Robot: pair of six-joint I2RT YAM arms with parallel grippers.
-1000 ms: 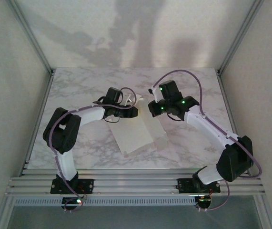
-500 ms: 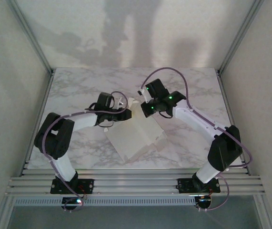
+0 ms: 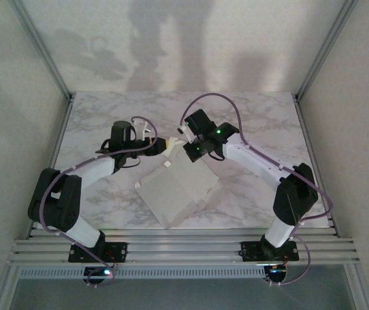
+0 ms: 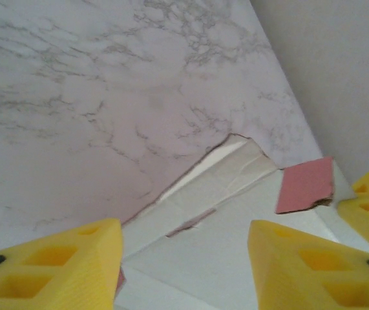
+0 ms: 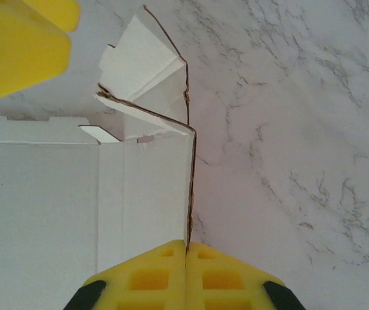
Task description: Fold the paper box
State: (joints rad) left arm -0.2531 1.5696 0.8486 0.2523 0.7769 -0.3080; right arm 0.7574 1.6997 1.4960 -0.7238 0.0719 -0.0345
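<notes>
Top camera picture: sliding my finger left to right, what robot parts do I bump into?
Left arm's elbow → left gripper → right gripper → right arm's elbow. The paper box overlaps both grippers, so it's skipped.

You have the paper box (image 3: 178,190) lying near the middle of the surface (image 3: 106,116), skewed, off-white side up, only partly folded; the flaps (image 5: 145,64) at its far corner stand raised, and one small flap (image 4: 304,187) shows pink.
</notes>
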